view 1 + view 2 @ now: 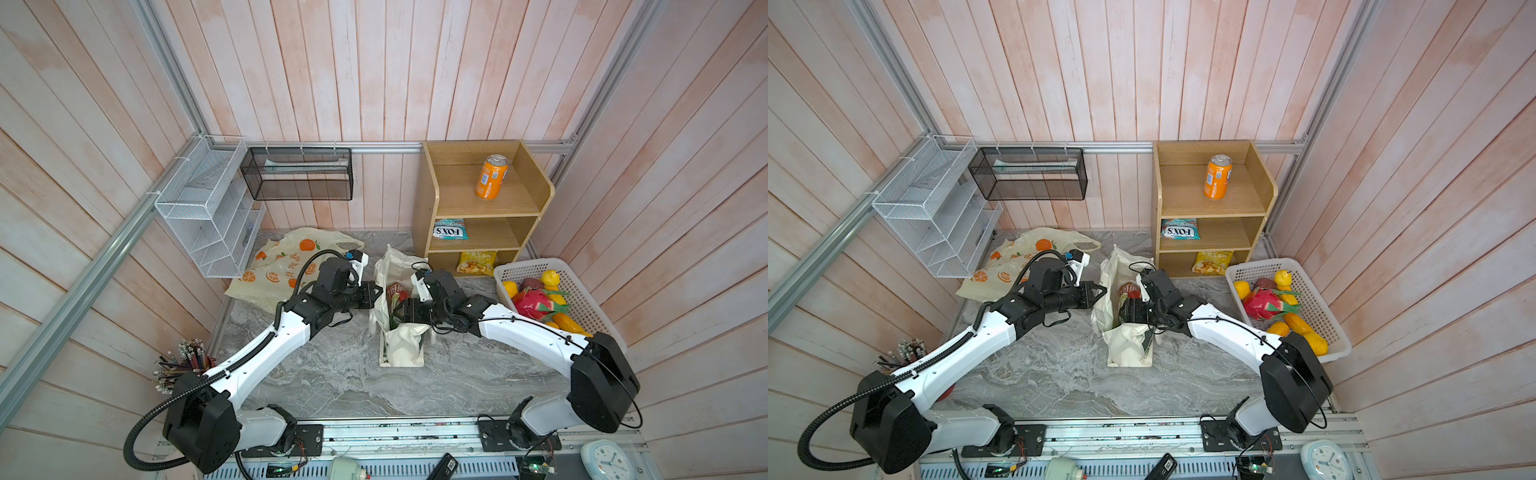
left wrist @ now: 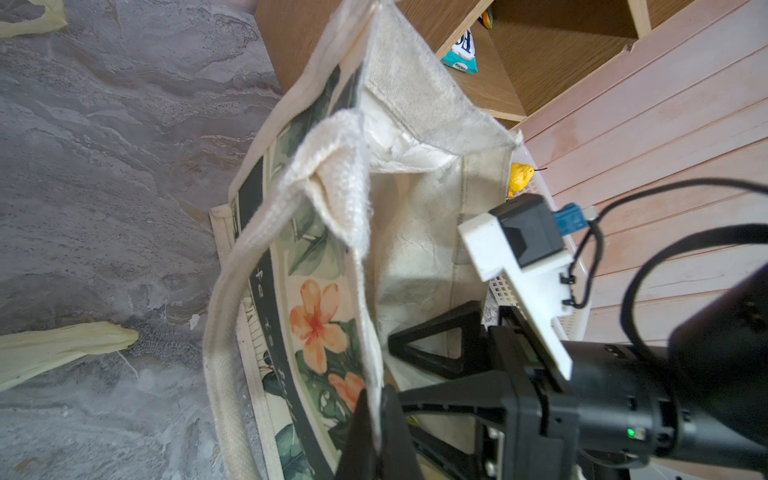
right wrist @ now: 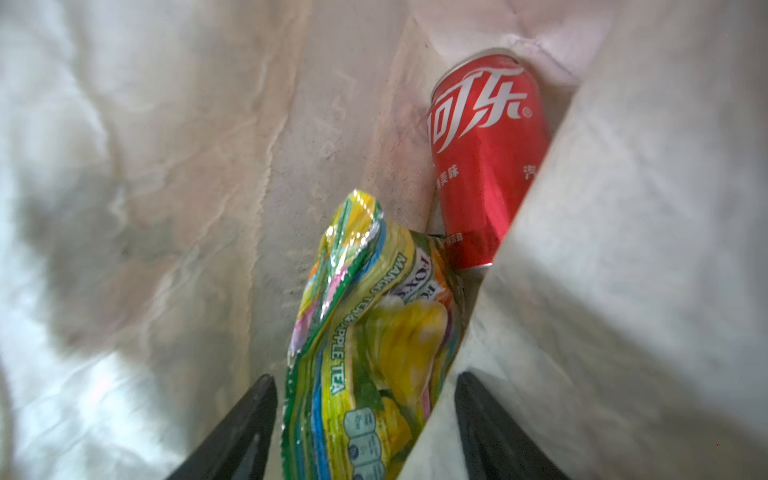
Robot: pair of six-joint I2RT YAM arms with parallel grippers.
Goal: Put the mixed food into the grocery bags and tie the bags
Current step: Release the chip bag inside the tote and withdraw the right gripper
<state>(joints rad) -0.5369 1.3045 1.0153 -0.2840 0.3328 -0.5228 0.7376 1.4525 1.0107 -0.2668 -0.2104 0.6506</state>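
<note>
Where the boxy cream canvas tote (image 1: 401, 345) stands at the centre of both top views, the red cola can (image 3: 486, 158) and green snack packet (image 3: 374, 353) lie inside. The right gripper (image 3: 365, 380), jaws spread, straddles the packet, while the left gripper (image 2: 374, 395) pinches the tote's rim.
</note>
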